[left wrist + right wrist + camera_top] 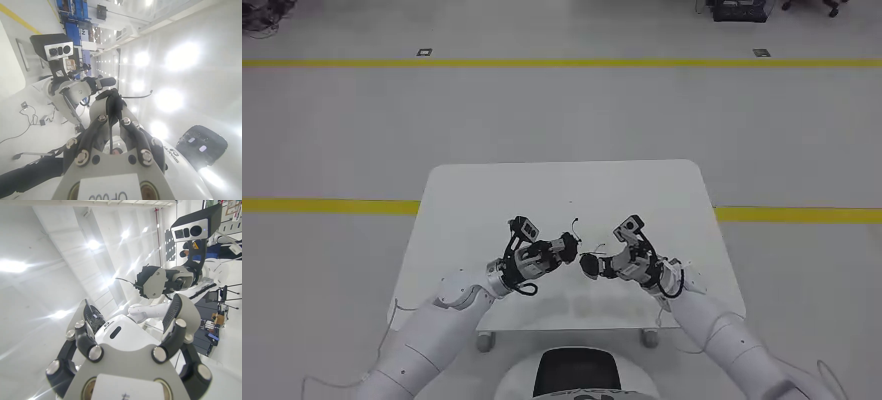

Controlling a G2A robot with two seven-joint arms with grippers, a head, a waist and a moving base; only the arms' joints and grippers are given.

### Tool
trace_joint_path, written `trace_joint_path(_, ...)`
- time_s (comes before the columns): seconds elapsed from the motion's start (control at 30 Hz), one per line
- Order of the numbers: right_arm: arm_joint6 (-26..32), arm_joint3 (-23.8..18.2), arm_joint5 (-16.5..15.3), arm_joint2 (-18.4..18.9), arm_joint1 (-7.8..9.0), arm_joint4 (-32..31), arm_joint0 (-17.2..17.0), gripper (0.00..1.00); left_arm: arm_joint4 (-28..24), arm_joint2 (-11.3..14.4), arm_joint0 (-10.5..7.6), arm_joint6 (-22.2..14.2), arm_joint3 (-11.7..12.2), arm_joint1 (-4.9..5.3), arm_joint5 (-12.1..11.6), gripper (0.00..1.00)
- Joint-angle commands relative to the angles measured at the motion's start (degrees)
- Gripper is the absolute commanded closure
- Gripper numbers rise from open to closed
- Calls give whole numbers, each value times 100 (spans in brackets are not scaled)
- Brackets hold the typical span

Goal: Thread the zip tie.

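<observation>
Over the table middle: the left gripper (pixel 570 246) and right gripper (pixel 589 264) face each other tip to tip, close but apart, above the white table (pixel 662 190).
Zip tie place: the zip tie (pixel 138 97) is held off the table in the left gripper, which grips it near one end. The rest juts out sideways from the tips into free air.
Zip tie seen from above: in the top view it shows as a thin dark line (pixel 575 228) rising from the left gripper's tips, just beside the gap between the two grippers.
Left fingers: pressed together (pixel 115 102), clamped on the zip tie.
Right fingers: spread wide (pixel 171 311), with nothing between them. The zip tie (pixel 124 281) lies beyond their tips, touching neither.
Zip tie make: a narrow black plastic strand, smooth and slightly bowed, ending in a small bent tip.
Left gripper surfaces: the fingertips are covered in a crumpled black wrapping. Flat grey plates with rounded corners form the finger backs, seen from the right wrist view (pixel 140 283).
Right gripper surfaces: pale grey finger shells carry black ribbed pads. Both pads are bare.
Table make: flat, matt white, with rounded corners.
</observation>
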Motion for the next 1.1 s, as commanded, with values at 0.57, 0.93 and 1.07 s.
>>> trace_joint_path(0.57, 0, 296, -55, -66, -176, -33, 166, 61, 1, -4, 0, -7, 6, -4, 0, 100)
trace_joint_path(0.93, 0, 351, -66, -101, -266, -71, 237, 70, 1, -4, 0, -7, 6, -4, 0, 100)
trace_joint_path(1.07, 0, 353, -61, -110, -285, -115, 244, 73, 1, -4, 0, -7, 6, -4, 0, 100)
